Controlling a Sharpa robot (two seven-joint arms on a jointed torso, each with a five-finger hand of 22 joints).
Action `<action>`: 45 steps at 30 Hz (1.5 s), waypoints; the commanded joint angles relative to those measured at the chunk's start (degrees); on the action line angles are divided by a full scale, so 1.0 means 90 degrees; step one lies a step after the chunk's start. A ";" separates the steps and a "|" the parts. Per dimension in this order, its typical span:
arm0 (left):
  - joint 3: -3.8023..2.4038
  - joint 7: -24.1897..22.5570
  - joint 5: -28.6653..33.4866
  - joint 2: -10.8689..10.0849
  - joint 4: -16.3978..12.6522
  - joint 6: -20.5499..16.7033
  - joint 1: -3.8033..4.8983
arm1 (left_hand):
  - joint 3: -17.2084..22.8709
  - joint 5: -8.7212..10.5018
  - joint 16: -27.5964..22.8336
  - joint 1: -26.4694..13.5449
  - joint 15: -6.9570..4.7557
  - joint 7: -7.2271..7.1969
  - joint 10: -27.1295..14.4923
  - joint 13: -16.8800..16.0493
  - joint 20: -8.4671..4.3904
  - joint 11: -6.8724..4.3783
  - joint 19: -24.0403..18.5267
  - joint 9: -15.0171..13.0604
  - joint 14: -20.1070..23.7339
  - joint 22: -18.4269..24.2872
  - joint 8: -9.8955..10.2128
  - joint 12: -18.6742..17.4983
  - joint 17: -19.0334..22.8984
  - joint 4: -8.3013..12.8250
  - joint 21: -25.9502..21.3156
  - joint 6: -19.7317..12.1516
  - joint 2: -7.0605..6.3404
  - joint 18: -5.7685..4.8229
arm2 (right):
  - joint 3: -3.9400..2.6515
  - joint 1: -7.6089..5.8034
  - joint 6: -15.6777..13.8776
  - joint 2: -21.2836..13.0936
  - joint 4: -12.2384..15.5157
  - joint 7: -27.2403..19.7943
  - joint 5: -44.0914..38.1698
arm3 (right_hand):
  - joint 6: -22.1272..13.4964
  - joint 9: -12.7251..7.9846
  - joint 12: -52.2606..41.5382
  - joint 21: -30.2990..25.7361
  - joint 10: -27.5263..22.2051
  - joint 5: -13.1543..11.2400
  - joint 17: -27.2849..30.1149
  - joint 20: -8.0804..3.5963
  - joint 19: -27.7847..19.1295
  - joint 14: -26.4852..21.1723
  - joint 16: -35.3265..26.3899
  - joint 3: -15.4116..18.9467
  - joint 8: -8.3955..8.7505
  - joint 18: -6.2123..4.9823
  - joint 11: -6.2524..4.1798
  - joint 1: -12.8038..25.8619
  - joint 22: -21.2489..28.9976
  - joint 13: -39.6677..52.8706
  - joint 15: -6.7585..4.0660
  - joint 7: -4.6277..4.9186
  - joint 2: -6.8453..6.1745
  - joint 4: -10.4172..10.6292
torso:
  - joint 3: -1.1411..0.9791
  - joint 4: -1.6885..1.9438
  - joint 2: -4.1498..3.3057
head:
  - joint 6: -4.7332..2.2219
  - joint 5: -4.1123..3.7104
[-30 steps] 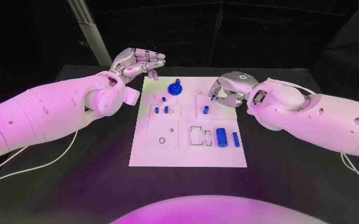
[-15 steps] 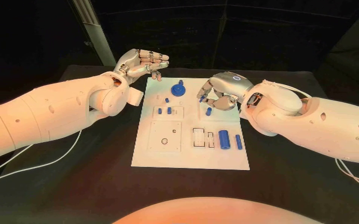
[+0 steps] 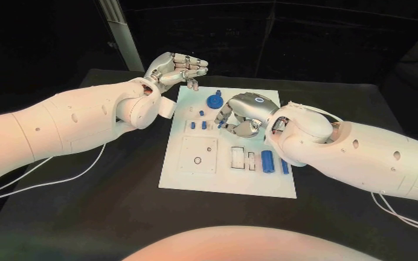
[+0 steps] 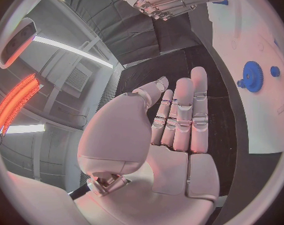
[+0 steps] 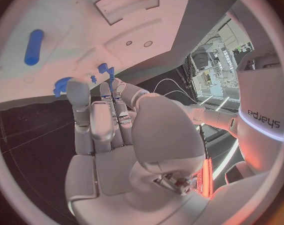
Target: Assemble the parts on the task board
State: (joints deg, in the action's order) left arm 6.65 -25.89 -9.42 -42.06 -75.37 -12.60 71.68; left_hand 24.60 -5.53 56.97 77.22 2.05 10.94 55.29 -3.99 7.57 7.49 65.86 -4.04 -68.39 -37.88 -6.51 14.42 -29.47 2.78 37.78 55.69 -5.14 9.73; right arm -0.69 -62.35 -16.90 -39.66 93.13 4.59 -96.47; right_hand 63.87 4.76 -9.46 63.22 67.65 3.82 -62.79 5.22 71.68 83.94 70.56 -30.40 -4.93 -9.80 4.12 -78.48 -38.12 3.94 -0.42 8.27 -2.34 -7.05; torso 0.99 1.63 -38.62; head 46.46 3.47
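Observation:
The white task board lies mid-table. A blue gear stands near its far edge, and two short blue pegs stand a little nearer on the left. A thick blue cylinder and a thin blue pin lie by the board's right edge. My right hand hovers low over the board's far middle, fingers reaching toward the pegs and the gear. It holds a small blue peg. My left hand is raised beside the board's far left corner, its palm empty.
Recessed slots and a square plate with a hole take up the near half of the board. A pale metal post rises behind the left hand. White cables trail on the black table at both sides.
My right hand has moved leftward across the board, from its right side toward the pegs and gear. The left hand keeps its place by the far left corner. The camera has shifted.

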 commanded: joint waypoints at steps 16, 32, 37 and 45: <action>-0.0002 -0.0003 0.0013 0.0019 -0.0008 0.0057 0.0009 | 0.0012 0.0005 -0.0022 0.0036 -0.0001 0.0008 -0.0061 0.0007 0.0002 -0.0010 -0.0050 0.0003 0.0030 0.0006 -0.0046 0.0025 0.0009 0.0011 -0.0025 0.0025 0.0010 0.0086 | 0.0165 0.0158 0.0512 0.0410 -0.0197 -0.0069 -0.0255 | -0.0022 -0.0005 0.0065 0.0052 -0.0007 0.0035 -0.0032 0.0014 0.0035 0.0179 0.0056 -0.0045 0.0046 0.0133 0.0046 0.0004 -0.0013 -0.0001 -0.0016 0.0048 -0.0034 -0.0012 | -0.0003 -0.0002 -0.0007 | 0.0110 0.0195; -0.0002 0.0001 0.0013 0.0042 0.0002 0.0068 0.0010 | 0.0012 0.0005 -0.0022 0.0036 -0.0001 0.0008 -0.0061 0.0007 0.0002 -0.0010 -0.0050 0.0003 0.0030 0.0006 -0.0046 0.0025 0.0009 0.0011 -0.0025 0.0025 0.0010 0.0086 | 0.0214 0.0201 0.0659 0.0569 -0.0339 0.0019 -0.0442 | -0.0027 -0.0008 0.0074 0.0062 -0.0013 0.0030 -0.0049 0.0019 0.0034 0.0183 0.0072 -0.0042 0.0056 0.0135 0.0052 0.0031 -0.0024 -0.0002 -0.0009 0.0054 -0.0032 0.0003 | -0.0003 -0.0009 0.0002 | 0.0173 0.0214; -0.0002 0.0004 0.0013 0.0051 0.0008 0.0070 0.0010 | 0.0012 0.0005 -0.0022 0.0036 -0.0001 0.0008 -0.0061 0.0007 0.0002 -0.0010 -0.0050 0.0003 0.0030 0.0006 -0.0046 0.0025 0.0009 0.0011 -0.0025 0.0025 0.0010 0.0086 | 0.0216 0.0217 0.0696 0.0608 -0.0363 0.0029 -0.0455 | -0.0027 -0.0008 0.0074 0.0062 -0.0013 0.0030 -0.0049 0.0019 0.0034 0.0183 0.0072 -0.0042 0.0056 0.0135 0.0052 0.0031 -0.0024 -0.0002 -0.0009 0.0054 -0.0032 0.0003 | -0.0004 -0.0007 0.0001 | 0.0180 0.0214; -0.0002 0.0015 0.0013 0.0062 0.0019 0.0079 0.0010 | 0.0010 0.0006 -0.0020 0.0029 0.0001 0.0011 -0.0073 0.0009 0.0003 -0.0008 -0.0049 0.0005 0.0030 0.0006 -0.0047 0.0031 0.0013 0.0010 -0.0025 0.0016 0.0008 0.0085 | 0.0219 0.0238 0.0749 0.0643 -0.0389 -0.0014 -0.0461 | -0.0027 -0.0008 0.0074 0.0062 -0.0013 0.0030 -0.0049 0.0019 0.0034 0.0183 0.0072 -0.0042 0.0056 0.0135 0.0052 0.0031 -0.0024 -0.0002 -0.0009 0.0054 -0.0032 0.0003 | -0.0005 -0.0005 0.0003 | 0.0194 0.0220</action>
State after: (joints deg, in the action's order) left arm 6.65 -25.72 -9.41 -41.55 -75.24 -12.57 71.68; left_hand 24.60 -5.53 56.97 77.22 2.05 10.94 55.06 -4.00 7.57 7.29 65.86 -4.04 -68.39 -37.88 -6.73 14.41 -29.44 2.78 37.78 55.69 -5.14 9.72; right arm 1.29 -60.14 -11.00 -33.93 89.63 4.76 -100.14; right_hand 63.53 4.65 -8.98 63.43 67.65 3.80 -63.19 5.22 71.68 83.94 70.88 -30.52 -4.80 -8.88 4.13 -78.48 -38.24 3.88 -0.42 8.35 -2.34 -7.18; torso 0.96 1.58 -38.58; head 48.16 5.38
